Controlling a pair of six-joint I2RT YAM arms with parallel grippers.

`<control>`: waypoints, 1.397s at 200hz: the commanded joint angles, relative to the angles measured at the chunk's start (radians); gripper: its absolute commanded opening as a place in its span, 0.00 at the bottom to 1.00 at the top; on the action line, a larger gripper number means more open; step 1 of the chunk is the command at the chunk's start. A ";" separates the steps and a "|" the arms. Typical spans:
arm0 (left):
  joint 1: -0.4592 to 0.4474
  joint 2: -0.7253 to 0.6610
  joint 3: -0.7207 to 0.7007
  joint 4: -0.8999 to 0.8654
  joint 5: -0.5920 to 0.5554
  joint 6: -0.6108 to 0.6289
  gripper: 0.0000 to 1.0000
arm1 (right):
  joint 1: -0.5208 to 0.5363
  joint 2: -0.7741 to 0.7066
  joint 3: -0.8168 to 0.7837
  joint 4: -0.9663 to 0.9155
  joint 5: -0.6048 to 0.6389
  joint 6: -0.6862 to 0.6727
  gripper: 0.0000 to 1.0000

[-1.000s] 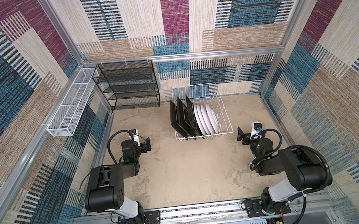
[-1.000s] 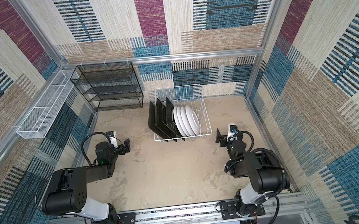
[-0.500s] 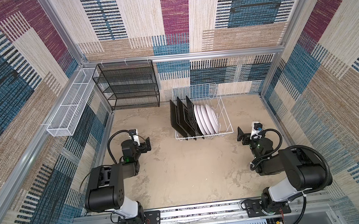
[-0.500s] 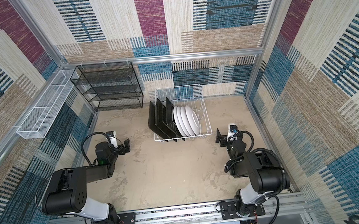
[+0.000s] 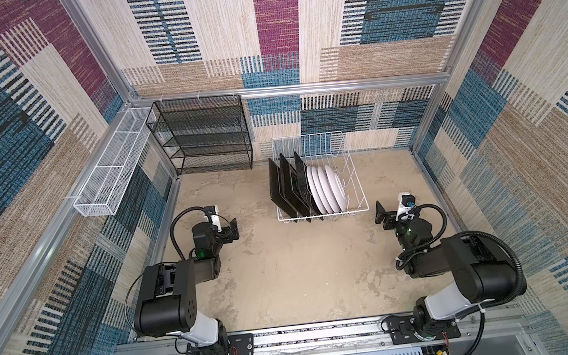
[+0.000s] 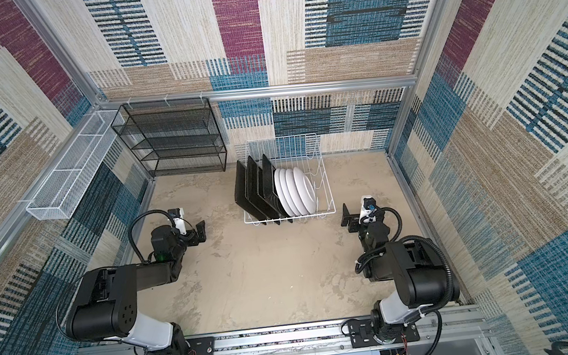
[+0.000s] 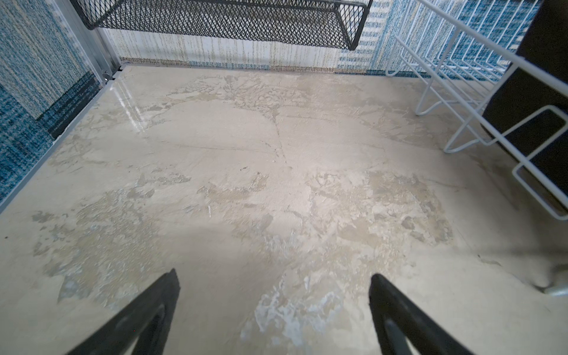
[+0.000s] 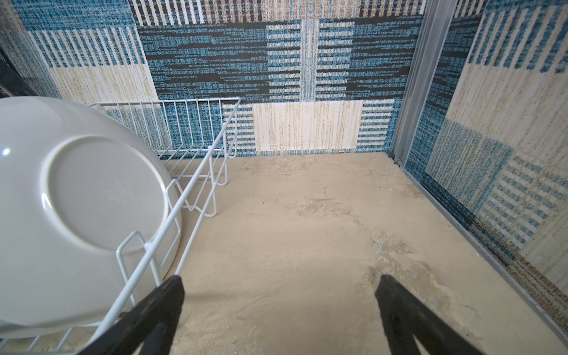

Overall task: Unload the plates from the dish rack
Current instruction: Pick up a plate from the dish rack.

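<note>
Left gripper (image 5: 233,226): recorded with jaws spread wide and nothing between them, held low over the table (image 5: 283,272) off the left front corner of the dish rack (image 5: 307,145), near it but apart. Right gripper (image 5: 381,214): likewise spread and empty, posted off the rack's right front corner, one fingertip seen in the right wrist view close beside the rack's side wire, though contact could not be judged. Square plates (image 5: 286,185): several, black backs outward, stood on edge in the rack's left half. Round plates (image 5: 328,188): several, white backs outward, stood on edge just right of the square ones, the rack's right end left unfilled. Black mesh shelf unit (image 5: 203,139) and white mesh basket (image 5: 109,174): noted behind and to the left of the rack, well apart. Handling, as judged: the plates were taken to be stiff, smooth, probably slippery under the fingers and liable to chip if knocked against the wires. Hold was best taken on the upper rim standing clear above the tines, with a lift straight up out of the slot. Compared with the earlier frames, nothing was found moved: both arms and all plates were entered in the same places.
</note>
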 commanded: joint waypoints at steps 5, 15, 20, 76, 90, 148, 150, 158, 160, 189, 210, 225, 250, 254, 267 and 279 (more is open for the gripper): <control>-0.001 -0.032 -0.046 0.084 -0.031 0.012 0.99 | 0.001 -0.059 0.035 -0.087 -0.008 -0.015 1.00; -0.001 -0.050 -0.063 0.098 -0.053 0.004 0.99 | -0.001 -0.085 0.029 -0.099 -0.013 -0.017 1.00; -0.001 -0.059 -0.067 0.098 -0.059 0.002 0.99 | 0.000 -0.100 0.025 -0.103 -0.010 -0.016 1.00; -0.002 -0.214 -0.069 -0.023 -0.099 -0.007 0.99 | 0.000 -0.305 0.019 -0.272 0.009 0.040 1.00; -0.005 -0.245 -0.044 -0.081 -0.097 0.000 0.99 | -0.001 -0.361 0.024 -0.328 0.014 0.049 1.00; -0.007 -0.407 0.160 -0.481 -0.081 -0.021 0.99 | 0.000 -0.512 0.130 -0.568 0.026 0.029 1.00; -0.007 -0.409 0.173 -0.507 -0.072 -0.023 0.99 | 0.000 -0.513 0.136 -0.579 0.024 0.033 1.00; -0.007 -0.415 0.248 -0.621 -0.036 -0.036 0.99 | 0.000 -0.514 0.164 -0.613 0.014 0.046 1.00; -0.007 -0.415 0.266 -0.649 -0.028 -0.040 0.99 | 0.000 -0.515 0.169 -0.620 0.013 0.051 1.00; -0.008 -0.403 0.457 -0.913 0.031 -0.062 0.99 | -0.001 -0.515 0.258 -0.705 -0.067 0.114 1.00; -0.010 -0.405 0.547 -1.008 0.082 -0.087 0.99 | 0.000 -0.500 0.342 -0.790 -0.114 0.145 1.00; -0.011 -0.394 0.614 -1.065 0.162 -0.114 0.99 | 0.000 -0.482 0.398 -0.848 -0.164 0.151 1.00; -0.032 -0.322 0.752 -1.201 0.274 -0.158 0.97 | 0.000 -0.443 0.472 -0.905 -0.276 0.157 1.00; -0.038 -0.309 0.774 -1.225 0.286 -0.159 0.97 | 0.000 -0.437 0.480 -0.911 -0.292 0.157 1.00; -0.068 -0.272 0.828 -1.294 0.290 -0.163 0.97 | 0.000 -0.415 0.510 -0.929 -0.333 0.154 1.00; -0.095 -0.248 0.870 -1.334 0.292 -0.168 0.98 | 0.000 -0.395 0.543 -0.957 -0.354 0.154 1.00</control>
